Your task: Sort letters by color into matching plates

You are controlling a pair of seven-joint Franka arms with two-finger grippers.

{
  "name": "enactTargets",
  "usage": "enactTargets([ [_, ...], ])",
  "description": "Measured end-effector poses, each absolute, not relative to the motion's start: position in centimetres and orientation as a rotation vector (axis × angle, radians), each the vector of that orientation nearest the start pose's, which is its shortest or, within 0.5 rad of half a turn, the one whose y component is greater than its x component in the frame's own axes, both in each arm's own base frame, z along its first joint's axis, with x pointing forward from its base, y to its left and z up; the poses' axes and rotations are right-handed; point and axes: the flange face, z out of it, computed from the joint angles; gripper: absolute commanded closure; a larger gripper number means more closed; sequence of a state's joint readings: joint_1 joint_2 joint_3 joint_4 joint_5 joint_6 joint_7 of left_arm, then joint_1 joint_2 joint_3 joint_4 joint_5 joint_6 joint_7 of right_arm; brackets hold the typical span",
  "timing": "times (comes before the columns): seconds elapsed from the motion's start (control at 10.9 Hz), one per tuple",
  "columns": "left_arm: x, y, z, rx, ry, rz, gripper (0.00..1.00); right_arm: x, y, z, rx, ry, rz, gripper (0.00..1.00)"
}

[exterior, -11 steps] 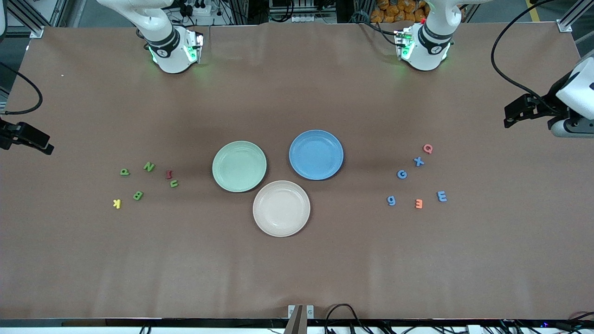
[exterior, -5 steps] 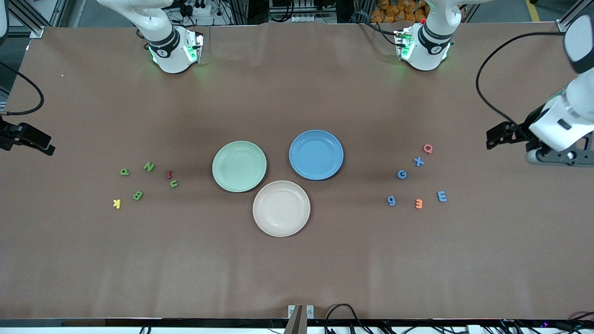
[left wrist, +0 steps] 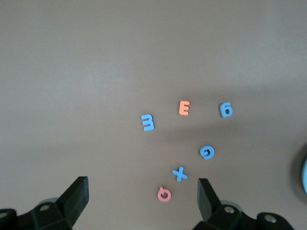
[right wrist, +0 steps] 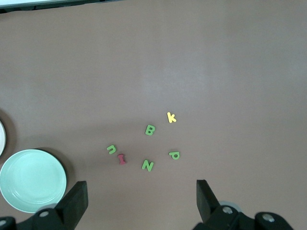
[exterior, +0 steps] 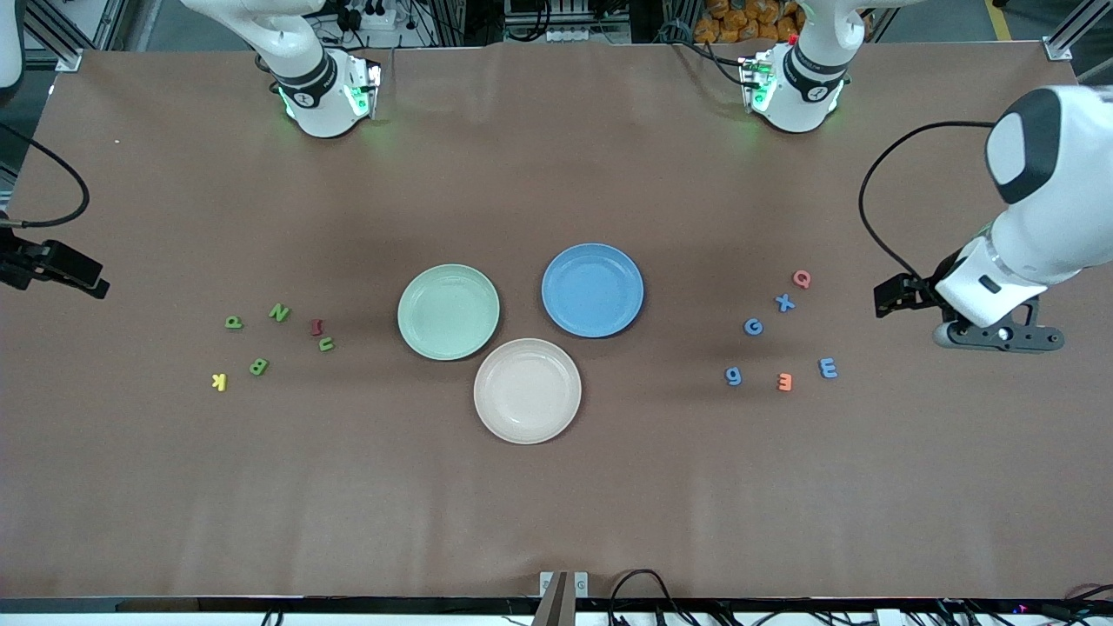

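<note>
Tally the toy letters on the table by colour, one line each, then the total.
Green letters: 4
Blue letters: 4
Yellow letter: 1
Dark red letter: 1
Pink letter: 1
Orange letter: 1
Total: 12

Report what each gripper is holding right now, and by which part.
Nothing is held. The left gripper hangs open over the table by the blue letters; the right gripper is open too.
</note>
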State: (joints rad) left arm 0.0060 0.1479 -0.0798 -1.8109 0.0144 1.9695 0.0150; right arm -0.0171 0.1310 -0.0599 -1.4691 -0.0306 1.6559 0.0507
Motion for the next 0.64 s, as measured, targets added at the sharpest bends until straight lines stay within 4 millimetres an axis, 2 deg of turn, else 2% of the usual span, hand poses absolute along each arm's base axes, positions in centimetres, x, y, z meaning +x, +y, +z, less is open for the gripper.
enactTargets([
  [0.18,60.3,-3.8,43.0,-3.139,0.138,0.001,0.0,60.8,-4.7,59.0,-3.172,0.197,-0.096,0.0],
  [0.46,60.7,-3.5,40.3,-3.142,0.13,0.02,0.0,61.2,-4.7,56.4,-3.172,0.195,-0.071,0.0],
  [0.64,61.1,-2.6,38.4,-3.145,0.106,0.028,0.0,61.3,-4.7,54.3,-3.164,0.256,-0.076,0.0],
])
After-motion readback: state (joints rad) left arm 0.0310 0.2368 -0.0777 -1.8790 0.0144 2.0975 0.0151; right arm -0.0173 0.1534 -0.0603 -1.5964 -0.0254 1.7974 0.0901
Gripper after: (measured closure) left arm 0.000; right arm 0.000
